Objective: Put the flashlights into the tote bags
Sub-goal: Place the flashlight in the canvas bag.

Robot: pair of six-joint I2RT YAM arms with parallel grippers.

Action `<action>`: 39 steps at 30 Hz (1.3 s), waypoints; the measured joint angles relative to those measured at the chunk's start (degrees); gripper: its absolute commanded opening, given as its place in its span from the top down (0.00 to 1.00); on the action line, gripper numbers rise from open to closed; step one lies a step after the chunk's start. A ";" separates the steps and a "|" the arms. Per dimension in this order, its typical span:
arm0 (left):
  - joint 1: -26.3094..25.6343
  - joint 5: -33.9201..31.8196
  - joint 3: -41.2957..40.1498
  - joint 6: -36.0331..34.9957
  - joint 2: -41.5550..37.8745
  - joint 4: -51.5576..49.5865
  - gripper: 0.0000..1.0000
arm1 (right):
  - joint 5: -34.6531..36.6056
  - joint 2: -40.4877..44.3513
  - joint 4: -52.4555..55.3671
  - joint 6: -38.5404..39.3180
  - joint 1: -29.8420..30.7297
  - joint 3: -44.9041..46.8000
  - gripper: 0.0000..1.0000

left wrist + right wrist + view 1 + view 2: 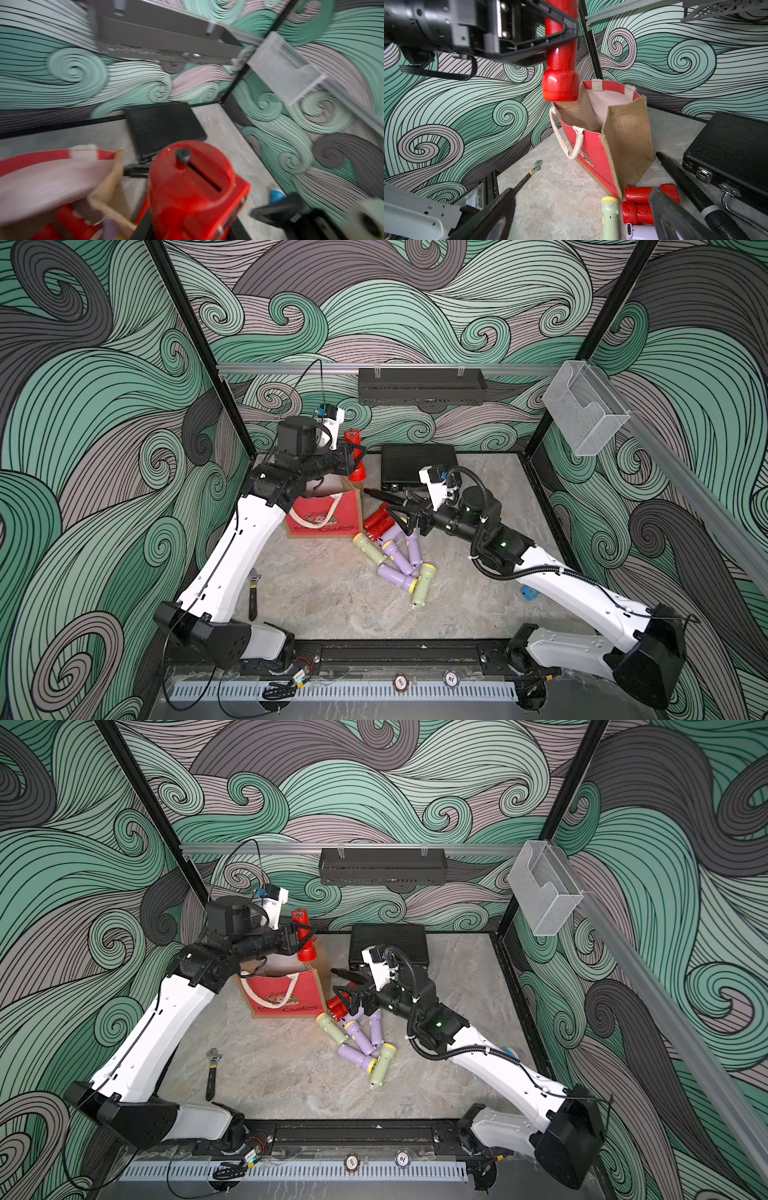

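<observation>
Even diffuse light, soft shadows. Left wrist view blurred throughout; right wrist sharp, edges bowed, glare on red flashlight [560, 62].

A flat black ribbed case with metal latches [417, 466] lies at the middle of the far edge of the grey marbled tabletop [332, 605]. A slim black microphone-like stick [380, 496] slants just in front of the case's left near corner. A black-handled adjustable wrench [252, 593] lies near the left edge. Above the far edge hangs a black wire shelf [422, 385], and above the right edge a silver mesh holder [584, 414].
</observation>
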State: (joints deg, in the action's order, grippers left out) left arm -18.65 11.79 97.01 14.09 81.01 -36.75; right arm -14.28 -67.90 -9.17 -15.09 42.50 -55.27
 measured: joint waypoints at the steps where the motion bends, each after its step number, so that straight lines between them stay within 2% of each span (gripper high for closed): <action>1: 1.16 -1.88 0.90 -0.50 0.85 -1.42 1.00 | 0.37 0.22 0.02 0.04 0.00 0.31 0.01; 7: 4.68 -15.65 3.17 -4.33 5.99 -8.66 1.00 | 1.49 0.26 1.46 0.26 0.02 2.05 0.01; 11: 5.55 -20.55 3.89 -5.77 8.26 -10.91 1.00 | 2.45 -0.61 3.04 1.22 0.07 2.10 0.01; 21: 6.56 -22.45 5.29 -7.04 13.31 -12.50 1.00 | 3.98 -0.92 3.85 2.47 0.24 3.87 0.01; 31: 6.64 -22.53 4.42 -7.23 22.84 -12.76 1.00 | 4.87 -0.20 3.82 3.23 0.28 4.74 0.01; 39: 6.64 -24.09 4.31 -6.78 29.03 -17.07 1.00 | 5.60 0.59 3.82 3.98 0.28 5.92 0.01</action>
State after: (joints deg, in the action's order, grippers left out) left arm -12.01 -12.29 101.32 7.31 110.04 -53.82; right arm -8.69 -67.31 -5.34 -11.11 42.78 -49.34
